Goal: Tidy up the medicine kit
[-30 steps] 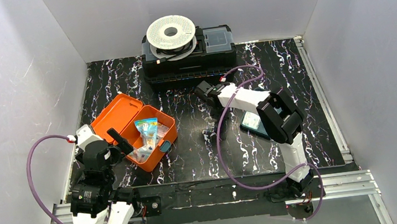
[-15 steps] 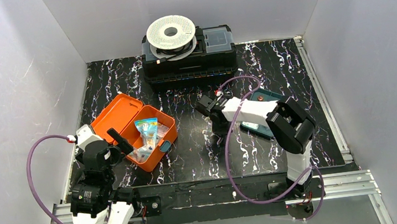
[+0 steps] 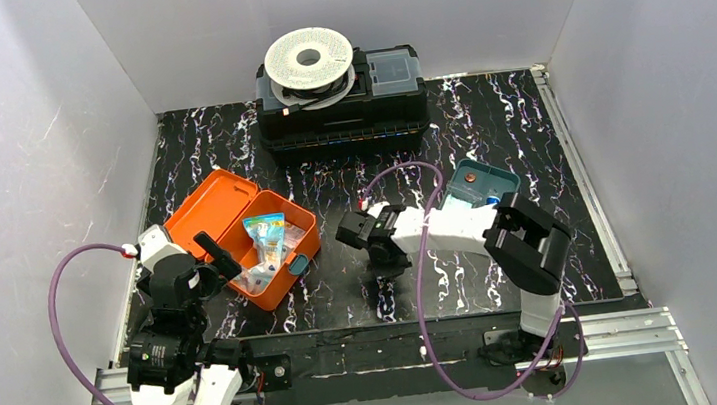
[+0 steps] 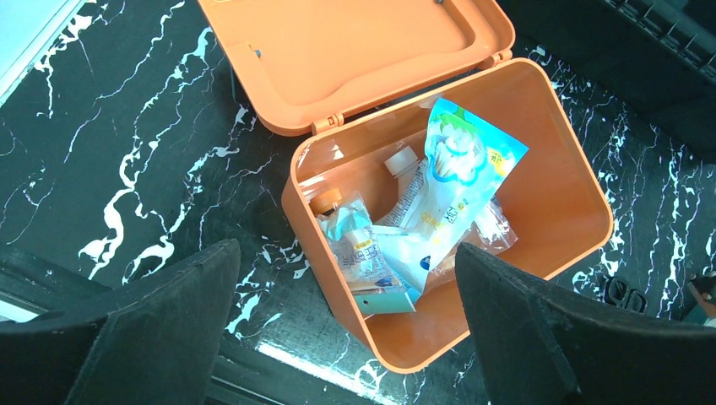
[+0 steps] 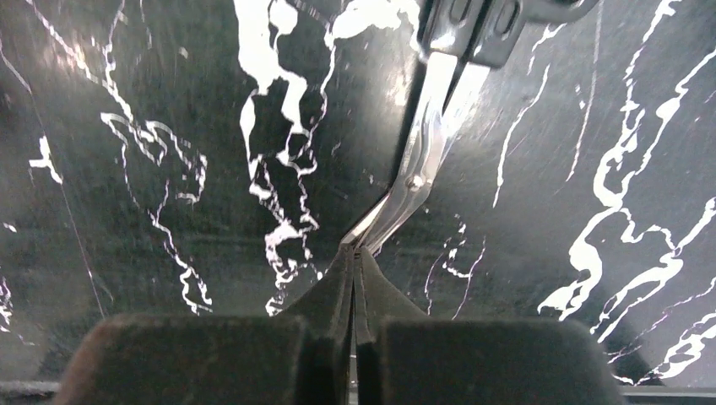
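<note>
Pinched shut, the right gripper (image 5: 355, 253) has its two dark fingers pressed together on the thin tip of a silvery metal tool (image 5: 422, 143). The tool runs away from the fingers over the black, white-veined mat (image 3: 488, 129). Its far end is cut off by the edge of the wrist view, so what kind of tool it is cannot be told. This arm reaches across the middle of the mat, well apart from the medicine kit (image 3: 206, 206).

The orange kit stands on the left side of the mat, lid thrown fully back and lying flat behind the box. A blue-and-yellow pouch (image 4: 460, 169) leans inside it, with clear packets (image 4: 359, 245) beside it and a small white-capped bottle (image 4: 401, 160) beneath.

Just above the box's near edge hangs the left gripper (image 4: 346, 257), fingers spread wide with nothing between them.

On the right of the mat, behind the right arm, lies a teal tray (image 3: 493, 176), out of the box, with a small coppery round thing in it.

At the back edge sits a black toolbox (image 3: 341, 119), a white spool (image 3: 309, 60) resting on top. White walls (image 3: 27, 147) close in three sides.
</note>
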Robot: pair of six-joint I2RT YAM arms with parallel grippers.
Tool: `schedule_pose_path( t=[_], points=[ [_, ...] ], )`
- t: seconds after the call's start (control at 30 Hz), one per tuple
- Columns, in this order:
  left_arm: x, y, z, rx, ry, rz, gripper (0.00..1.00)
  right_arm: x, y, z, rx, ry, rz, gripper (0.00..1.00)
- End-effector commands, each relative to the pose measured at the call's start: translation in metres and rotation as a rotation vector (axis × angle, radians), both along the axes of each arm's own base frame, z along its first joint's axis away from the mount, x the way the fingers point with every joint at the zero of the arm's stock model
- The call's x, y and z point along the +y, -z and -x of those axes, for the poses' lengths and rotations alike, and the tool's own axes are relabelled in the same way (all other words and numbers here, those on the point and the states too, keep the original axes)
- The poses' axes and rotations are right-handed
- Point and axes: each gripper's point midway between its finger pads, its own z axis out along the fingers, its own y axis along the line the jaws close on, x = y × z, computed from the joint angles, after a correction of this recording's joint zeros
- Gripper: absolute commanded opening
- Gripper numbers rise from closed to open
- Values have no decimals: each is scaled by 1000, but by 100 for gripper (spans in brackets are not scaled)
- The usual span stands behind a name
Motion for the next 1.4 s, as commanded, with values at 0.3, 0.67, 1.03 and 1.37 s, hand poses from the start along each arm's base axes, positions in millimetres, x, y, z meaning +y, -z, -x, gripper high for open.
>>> schedule_pose_path(
  t=[0.3, 0.67, 1.03, 1.37],
  points=[
    [2, 0, 2, 2, -3, -13, 100, -18, -43, 8, -119, 43, -11, 39],
    [3, 0, 2, -1, -3, -14, 99, -8, -43, -16, -161, 23, -33, 59],
    [2, 0, 2, 0, 1, -14, 99, -4, -20, -34, -124, 24, -50, 50],
    [1, 1, 1, 4, 6, -13, 100, -8, 4, -34, -65, 34, -64, 49]
  ],
)
